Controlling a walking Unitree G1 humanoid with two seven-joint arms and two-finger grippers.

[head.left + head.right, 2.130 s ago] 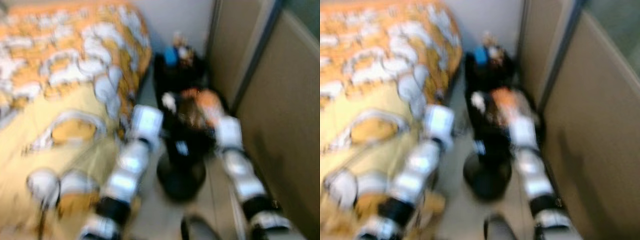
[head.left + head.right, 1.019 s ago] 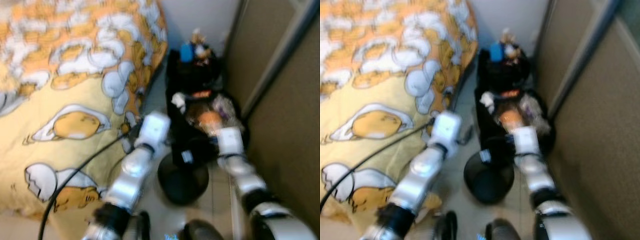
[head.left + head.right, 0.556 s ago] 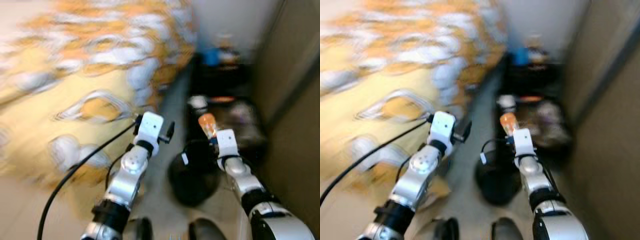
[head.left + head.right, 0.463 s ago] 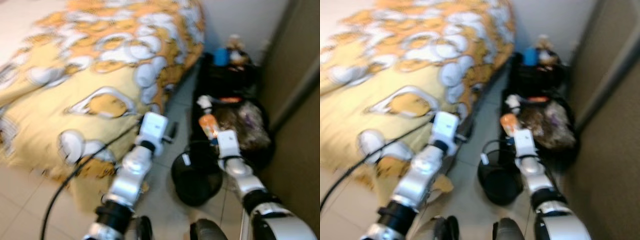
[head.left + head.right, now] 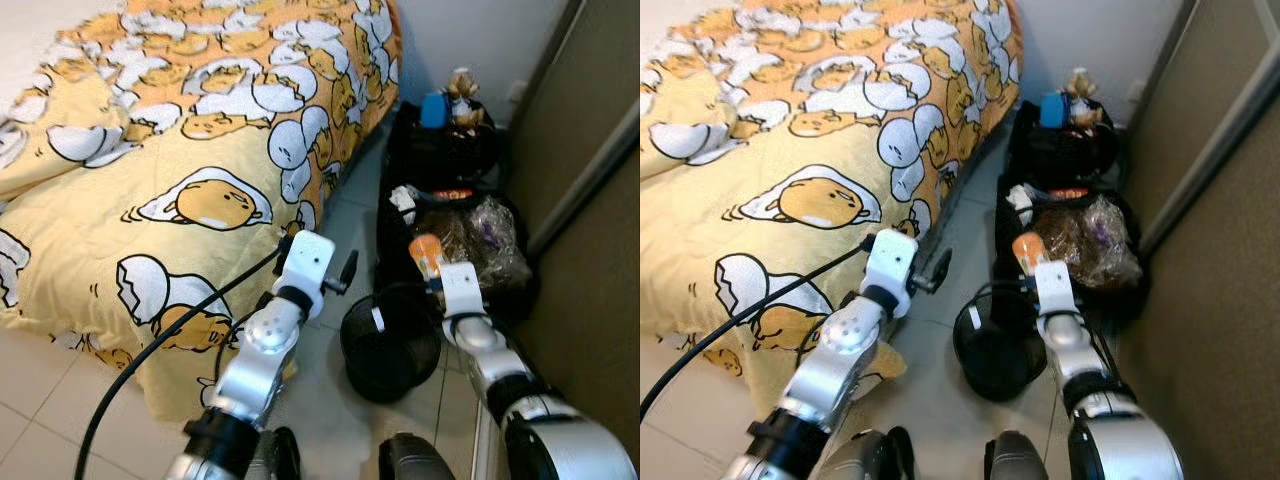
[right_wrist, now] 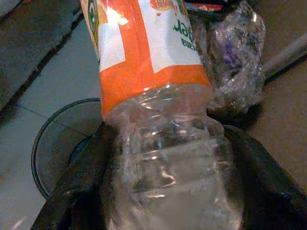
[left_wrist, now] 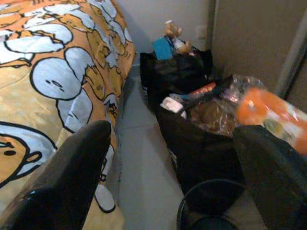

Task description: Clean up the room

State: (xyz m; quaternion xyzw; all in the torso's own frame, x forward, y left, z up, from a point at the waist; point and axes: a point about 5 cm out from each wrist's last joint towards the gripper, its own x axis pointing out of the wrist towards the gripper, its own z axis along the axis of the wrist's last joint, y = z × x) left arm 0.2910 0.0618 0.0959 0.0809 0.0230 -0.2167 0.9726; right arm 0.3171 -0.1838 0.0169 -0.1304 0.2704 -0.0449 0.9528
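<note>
so the right gripper (image 6: 163, 201) is clamped round the clear end of the plastic bottle (image 6: 153, 96), which is tipped well over, long axis nearer level, orange-labelled end pointing away from the gripper, right over the far rim of the black mesh bin (image 5: 390, 340). left gripper (image 7: 168, 172) hangs spread wide, holding nothing, between the bed's corner (image 5: 180, 250) and the bin. compared with half a second ago the blur's gone and the bottle sits about the same, just above the bin beside the black bags (image 5: 470, 230).
</note>
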